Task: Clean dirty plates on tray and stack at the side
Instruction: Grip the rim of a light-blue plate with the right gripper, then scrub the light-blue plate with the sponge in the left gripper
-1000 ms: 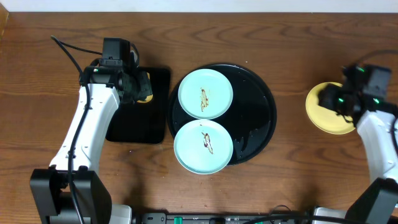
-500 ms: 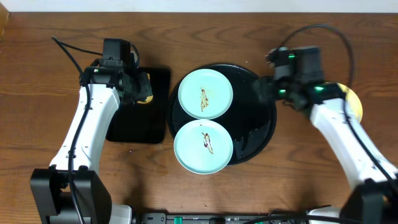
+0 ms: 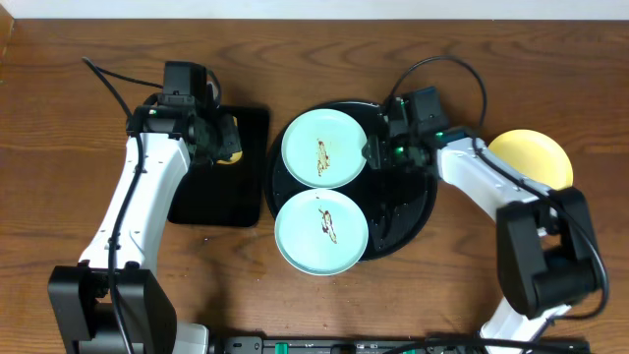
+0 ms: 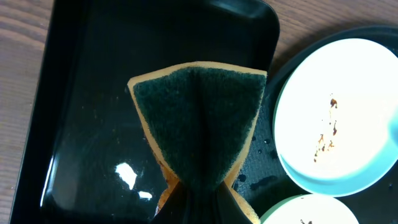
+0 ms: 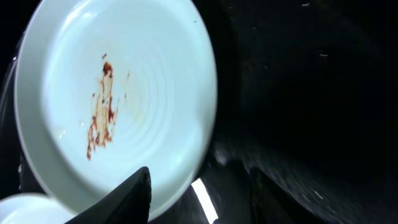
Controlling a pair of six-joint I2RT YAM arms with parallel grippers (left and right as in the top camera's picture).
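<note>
Left pincer (image 3: 222, 139) clamped; right pincer (image 5: 200, 182) seemingly parted.

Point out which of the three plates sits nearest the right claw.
The far blue-green plate on the tray, beside the right claw. The other blue-green plate lies nearer the front edge; the yellow plate sits off the tray.

No writing, label, brand, number or sign can be read in any of the views.
</note>
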